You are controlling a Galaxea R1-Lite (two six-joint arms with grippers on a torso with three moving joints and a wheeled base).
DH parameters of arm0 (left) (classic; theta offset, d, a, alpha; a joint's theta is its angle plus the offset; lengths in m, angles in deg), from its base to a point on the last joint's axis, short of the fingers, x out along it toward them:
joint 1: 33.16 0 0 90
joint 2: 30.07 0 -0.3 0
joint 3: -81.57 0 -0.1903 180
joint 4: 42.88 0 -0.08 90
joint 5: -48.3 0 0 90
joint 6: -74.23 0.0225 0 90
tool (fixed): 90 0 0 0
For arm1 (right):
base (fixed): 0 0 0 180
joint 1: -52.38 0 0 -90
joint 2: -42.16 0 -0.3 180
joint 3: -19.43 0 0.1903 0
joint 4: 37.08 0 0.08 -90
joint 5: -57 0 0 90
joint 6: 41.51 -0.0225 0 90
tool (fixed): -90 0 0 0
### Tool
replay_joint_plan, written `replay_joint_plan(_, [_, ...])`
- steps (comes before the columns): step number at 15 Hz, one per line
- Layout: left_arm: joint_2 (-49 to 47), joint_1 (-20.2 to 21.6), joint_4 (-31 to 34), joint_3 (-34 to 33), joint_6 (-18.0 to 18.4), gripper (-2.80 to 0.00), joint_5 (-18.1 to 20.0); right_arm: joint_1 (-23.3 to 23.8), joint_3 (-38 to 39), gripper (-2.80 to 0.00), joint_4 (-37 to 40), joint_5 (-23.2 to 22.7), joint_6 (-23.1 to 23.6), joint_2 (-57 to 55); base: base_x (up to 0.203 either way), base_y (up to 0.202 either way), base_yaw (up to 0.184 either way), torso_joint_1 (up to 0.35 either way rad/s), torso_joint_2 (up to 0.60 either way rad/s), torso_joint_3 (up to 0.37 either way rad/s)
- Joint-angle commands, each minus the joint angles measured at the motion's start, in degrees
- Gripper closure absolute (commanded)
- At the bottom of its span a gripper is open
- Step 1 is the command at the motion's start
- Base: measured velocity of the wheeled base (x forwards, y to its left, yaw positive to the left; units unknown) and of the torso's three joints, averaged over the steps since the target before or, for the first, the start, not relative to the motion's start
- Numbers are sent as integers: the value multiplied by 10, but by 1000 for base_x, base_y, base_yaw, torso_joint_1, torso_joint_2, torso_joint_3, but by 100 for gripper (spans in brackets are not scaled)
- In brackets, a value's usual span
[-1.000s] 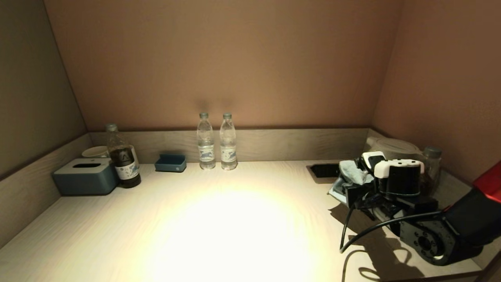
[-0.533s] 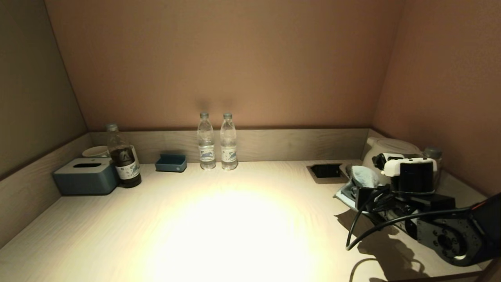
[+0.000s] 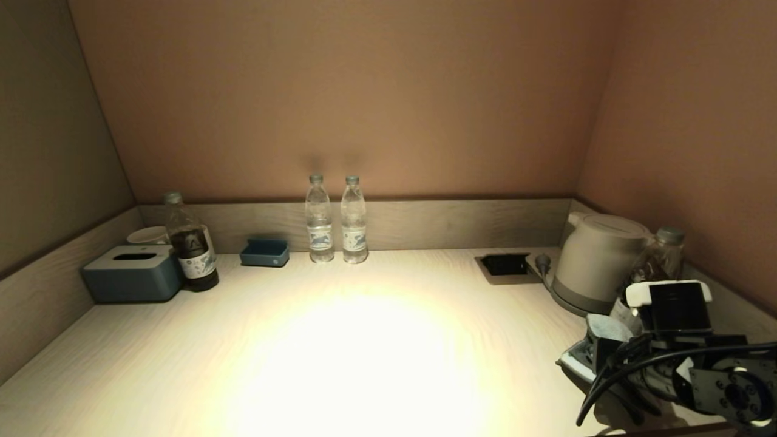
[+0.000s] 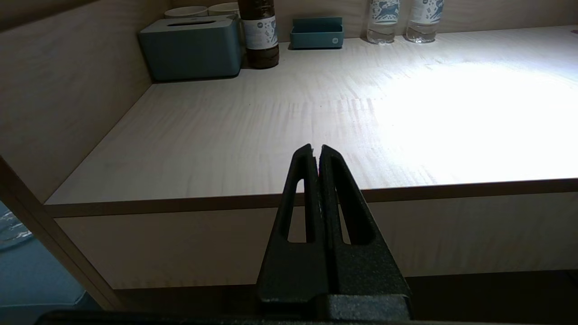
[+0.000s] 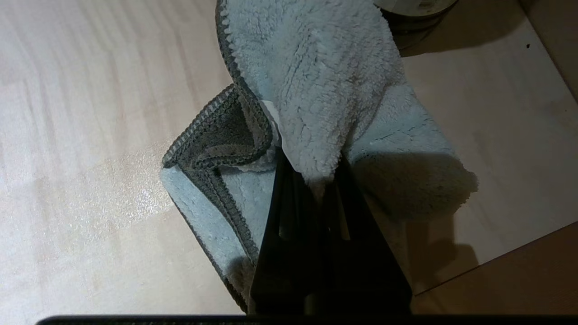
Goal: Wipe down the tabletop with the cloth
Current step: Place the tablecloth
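Observation:
The pale wood-grain tabletop (image 3: 364, 340) fills the head view, with a small dark socket recess (image 3: 504, 264) at the back right. My right gripper (image 5: 311, 174) is shut on the light-blue cloth (image 5: 316, 90), which has darker edging and lies partly on the table. In the head view the cloth (image 3: 598, 340) sits at the front right corner, in front of the kettle, under my right arm. My left gripper (image 4: 316, 149) is shut and empty, parked below and in front of the table's front edge.
A pale kettle (image 3: 598, 258) and a bottle (image 3: 665, 258) stand at the back right. Two water bottles (image 3: 337, 218) stand at the back middle. A blue-grey tissue box (image 3: 133, 273), a dark bottle (image 3: 191, 243) and a small blue tray (image 3: 265, 252) stand at the back left.
My right gripper has dragged the cloth from beside the socket recess toward the front right corner of the table, uncovering the kettle. The left arm has not moved.

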Motion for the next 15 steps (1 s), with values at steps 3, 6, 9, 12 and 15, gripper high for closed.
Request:
replay_joint_plan(3, [0,0,0,0,0,0,0,1,7,0,10,12,1,4,0,0,0,0,0,0])
replay_joint_plan(6, [0,0,0,0,0,0,0,1,-2,0,9,13,1,-4,0,0,0,0,0,0])
replay_joint_plan(9, [0,0,0,0,0,0,0,6,-15,0,9,14,0,-22,0,0,0,0,0,0])
replay_joint_plan(12, [0,0,0,0,0,0,0,29,-29,0,9,22,0,-43,0,0,0,0,0,0])
replay_joint_plan(15, [0,0,0,0,0,0,1,49,-30,0,9,23,1,-44,0,0,0,0,0,0])
